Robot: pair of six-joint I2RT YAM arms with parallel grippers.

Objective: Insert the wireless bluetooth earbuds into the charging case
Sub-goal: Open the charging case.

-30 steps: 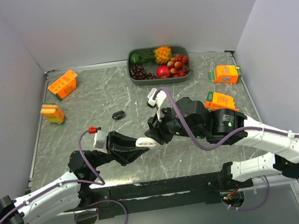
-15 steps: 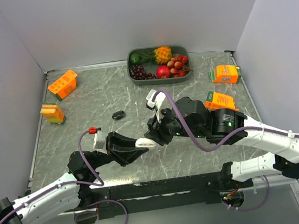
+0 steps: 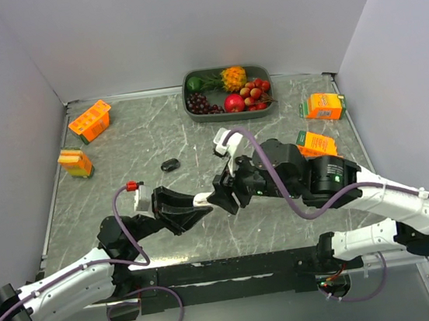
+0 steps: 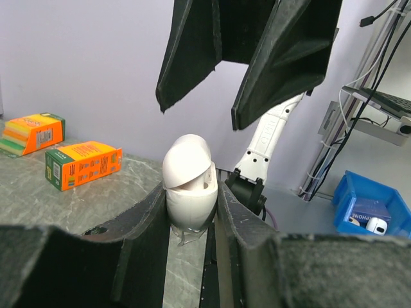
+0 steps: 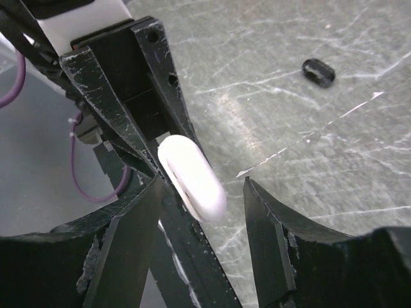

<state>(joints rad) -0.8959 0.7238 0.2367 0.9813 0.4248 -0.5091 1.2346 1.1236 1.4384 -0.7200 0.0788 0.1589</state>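
Two robot arms meet over the middle of a grey marbled counter. The left arm reaches in from 7 o'clock, and its jaws are closed on a small white egg-shaped case, gripping its lower half from both sides. The left wrist view shows the case standing upright between the two black fingers with its lid tipped ajar. Whether any buds lie inside cannot be told.

The right arm comes across from 4 o'clock. Its jaws stand open just above the case, one finger to either side and one still against it. The right wrist view looks down on the case, with clear counter showing between it and one finger.

A small black oval lies alone on the counter toward 10 o'clock, well apart from both arms. It is too small to identify.

A dark tray of fruit sits against the back wall at 12 o'clock. Two orange cartons lie at the left, one at 10 o'clock and one near 9. Two more lie at the right, one at 2 o'clock and one just beside the right arm.
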